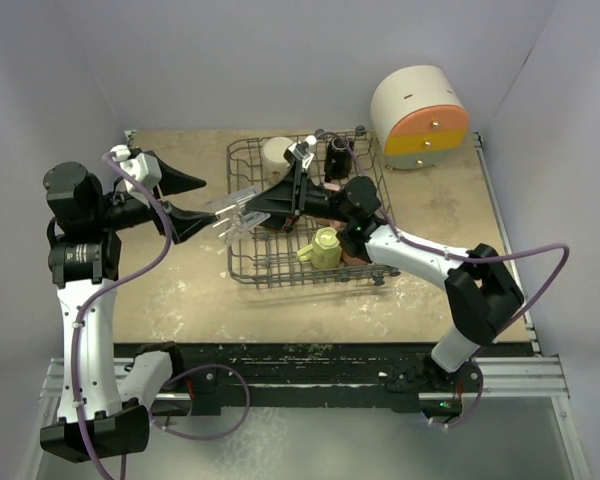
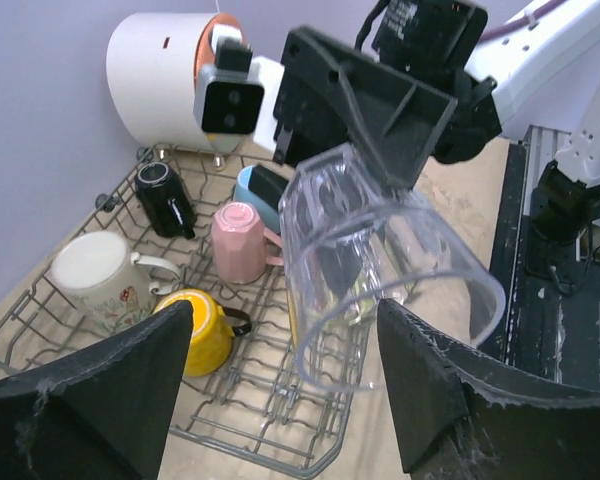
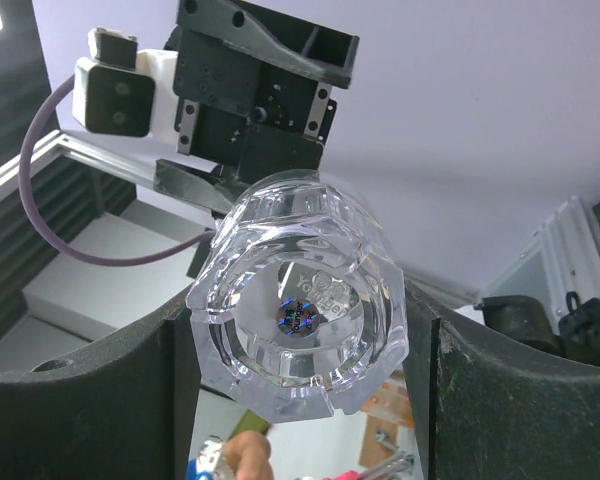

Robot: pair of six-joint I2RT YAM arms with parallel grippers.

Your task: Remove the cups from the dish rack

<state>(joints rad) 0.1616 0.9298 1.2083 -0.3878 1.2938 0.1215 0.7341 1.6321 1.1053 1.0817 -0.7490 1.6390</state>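
Clear glass (image 1: 237, 212) held sideways in the air over the left edge of the dish rack (image 1: 280, 283), base clamped in the right gripper (image 1: 262, 205); its long axis and mouth point at the nearer left gripper (image 1: 208, 205), whose wide fingers (image 2: 90, 400) flank one side of the rim, apparently not yet gripping

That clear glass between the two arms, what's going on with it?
The right gripper holds the clear glass sideways over the dish rack's left edge. The left gripper is open with one finger at its mouth and the other outside it, apparently a handover. Other cups, like the pink cup, sit in the rack.
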